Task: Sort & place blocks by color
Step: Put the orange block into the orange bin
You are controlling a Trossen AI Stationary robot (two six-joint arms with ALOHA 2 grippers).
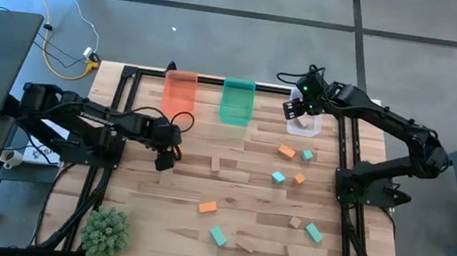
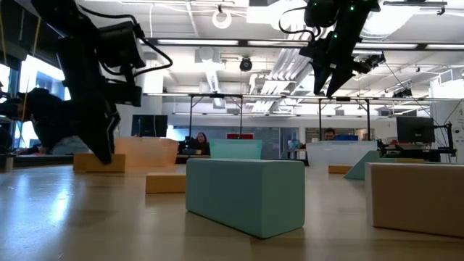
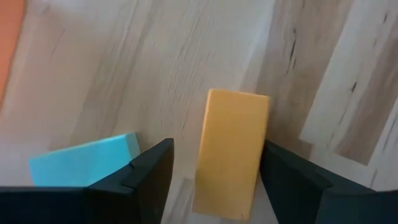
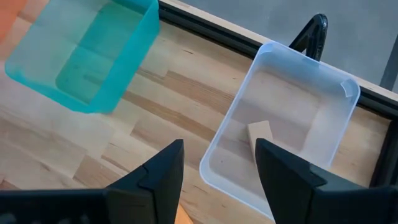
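Small orange, teal and tan blocks lie flat and scattered on the wooden table, among them an orange block (image 1: 208, 206), a teal block (image 1: 217, 234) and a tan block (image 1: 295, 222). My left gripper (image 1: 164, 159) is low over the table's left middle and open. Its fingers stand on either side of an orange block (image 3: 230, 152), with a teal block (image 3: 87, 160) just outside one finger. My right gripper (image 1: 295, 110) hangs open and empty above the clear bin (image 4: 292, 118) at the far right, where one tan block (image 4: 261, 134) lies on the floor. My left gripper comes from above with its fingers along the orange block's two long sides. One finger (image 3: 149, 174) stands clearly apart from the block. The other finger (image 3: 292, 177) is close to the long edge (image 3: 262, 149); whether it touches, I cannot tell. The block lies flat on the table.
An orange bin (image 1: 180, 93) and a green bin (image 1: 236, 101) stand at the far edge, left of the clear bin. A small green plant (image 1: 106, 231) sits at the near left corner. Black frame rails (image 1: 352, 162) run along the table's sides. Open wood lies between the scattered blocks.
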